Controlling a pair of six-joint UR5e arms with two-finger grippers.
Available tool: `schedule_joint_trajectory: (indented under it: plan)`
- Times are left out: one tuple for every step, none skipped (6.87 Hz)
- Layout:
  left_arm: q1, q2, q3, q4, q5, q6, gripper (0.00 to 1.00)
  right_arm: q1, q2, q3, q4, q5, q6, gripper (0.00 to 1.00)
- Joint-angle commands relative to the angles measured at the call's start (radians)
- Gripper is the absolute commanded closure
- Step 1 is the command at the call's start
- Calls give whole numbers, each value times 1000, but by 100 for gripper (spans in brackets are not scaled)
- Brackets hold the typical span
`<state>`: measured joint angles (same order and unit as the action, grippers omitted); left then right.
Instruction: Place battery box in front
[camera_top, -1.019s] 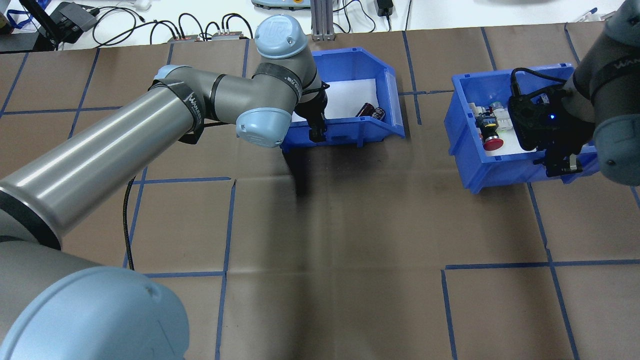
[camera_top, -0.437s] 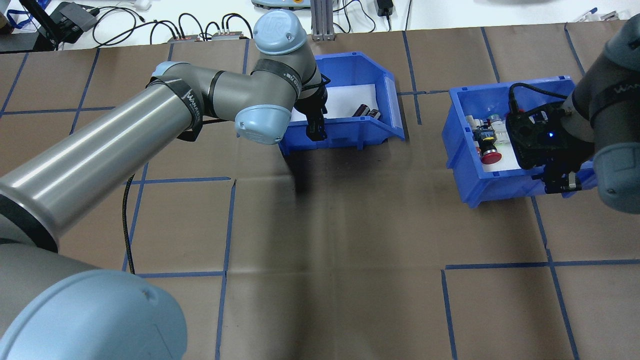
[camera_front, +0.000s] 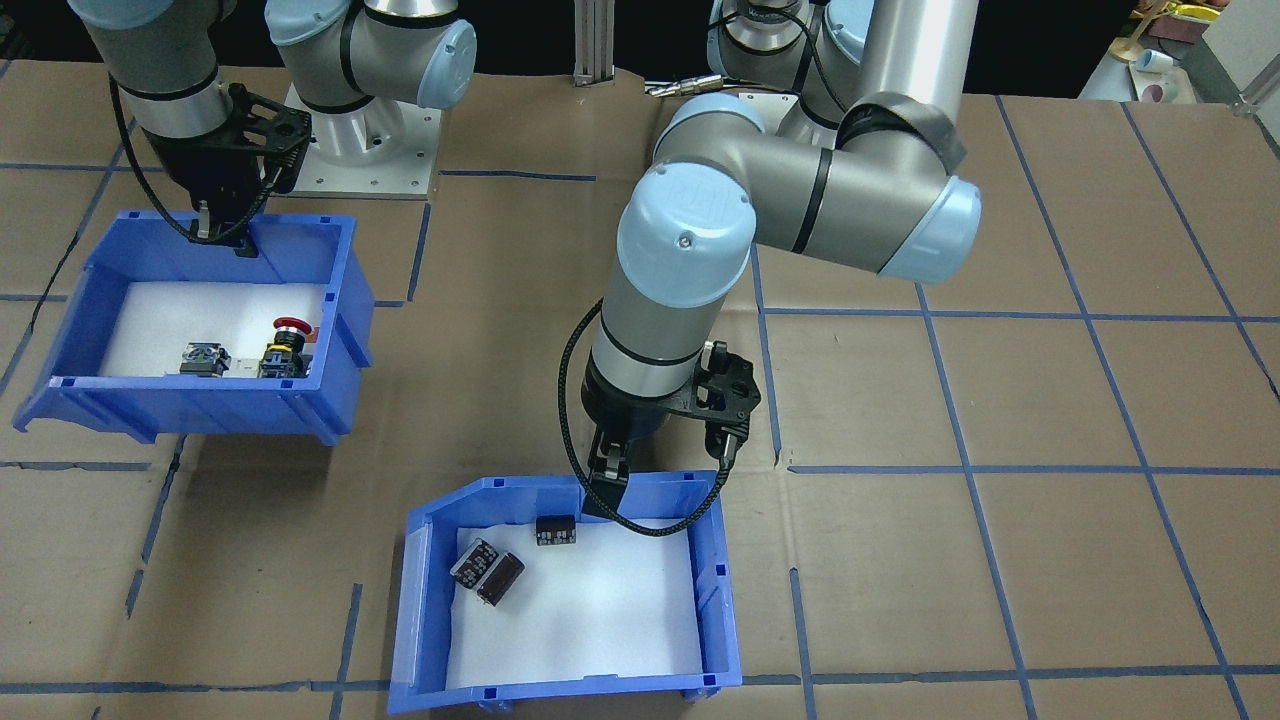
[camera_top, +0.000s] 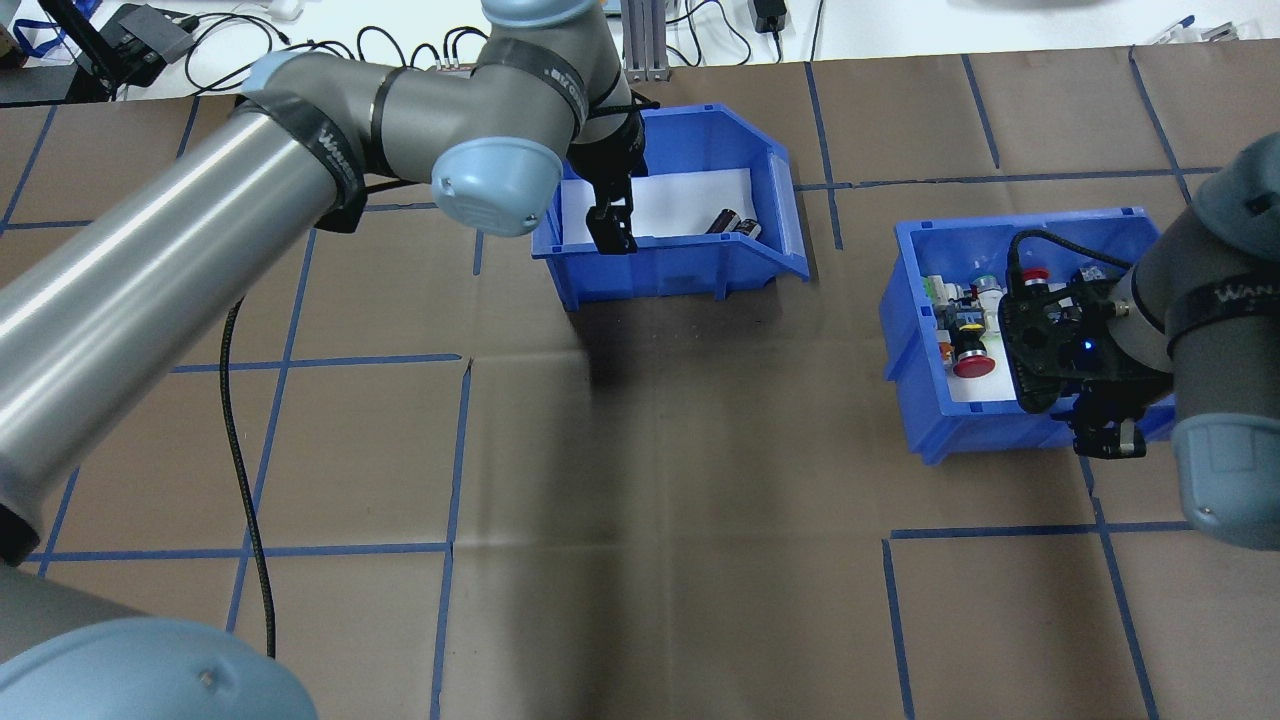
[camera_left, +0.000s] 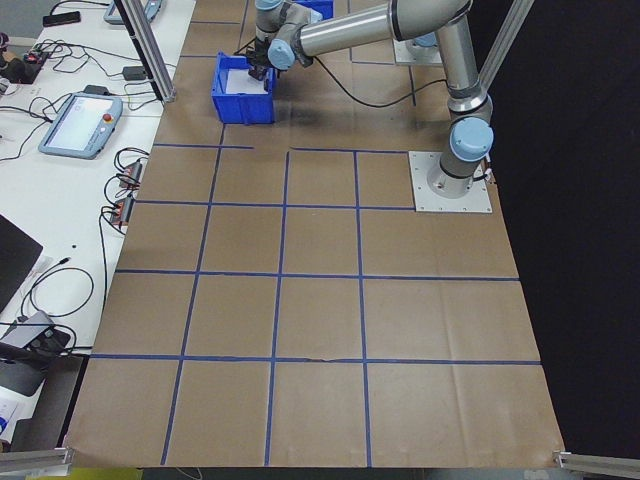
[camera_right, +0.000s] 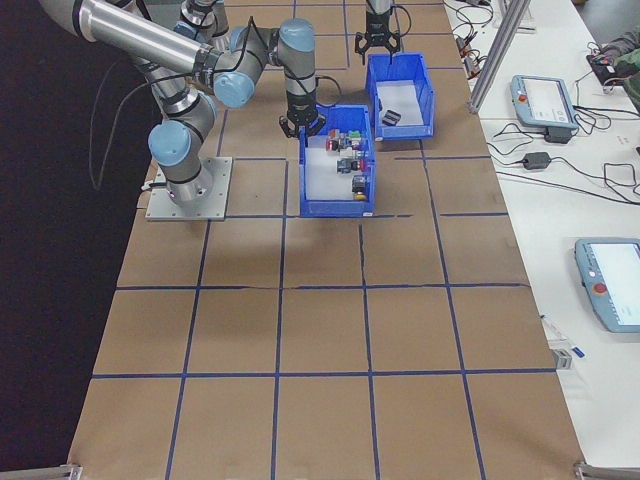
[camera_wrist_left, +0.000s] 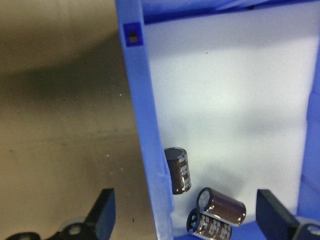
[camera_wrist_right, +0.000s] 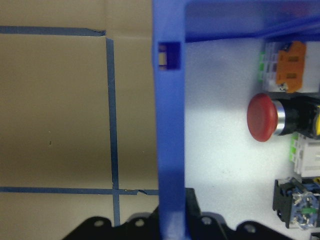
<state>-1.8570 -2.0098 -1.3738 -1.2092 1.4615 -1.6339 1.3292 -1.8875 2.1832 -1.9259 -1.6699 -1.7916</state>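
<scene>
Battery box (camera_front: 710, 585): blue bin with a white floor pad, on the brown table (camera_front: 1000, 560) at the side far from the robot's base; its sloped cut-away side faces the robot's right
Box contents: two dark cylinders (camera_front: 487, 571) lying side by side near the cut-away side, and a third one (camera_front: 556, 531) near the wall closest to the robot
Left gripper (camera_front: 610, 478): it points straight down at the box wall nearest the robot; the left wrist view shows the two fingers spread, one outside the wall over the table and one over the white pad, neither touching the wall, so it is released
Left fingers (camera_wrist_left: 102, 212): dark, at the bottom corners of the wrist view, with the blue wall running between them
Button bin (camera_top: 905, 300): second blue bin, well apart from the battery box, on the robot's right; it holds a red push-button (camera_top: 972, 364) and several small switches
Right gripper (camera_top: 1105, 437): it sits at the button bin's wall nearest the robot; the right wrist view shows the wall running down into the gripper body, clenched on it as far as can be seen
Table: brown covering marked into squares by blue tape lines
</scene>
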Motion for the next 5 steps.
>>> schedule_joint_trajectory:
  plan:
    - [7,98,59,-209,126,390,2,60,-53,58,-2,7,84,95]
    - [15,156,58,-301,152,616,2,141,-55,58,1,9,159,95]
    - [71,201,58,-373,149,787,2,224,-55,59,4,7,241,95]
    - [125,242,55,-404,142,1029,1,305,-52,63,4,7,320,95]
    - [160,276,45,-430,141,1224,1,388,-51,63,4,7,398,95]
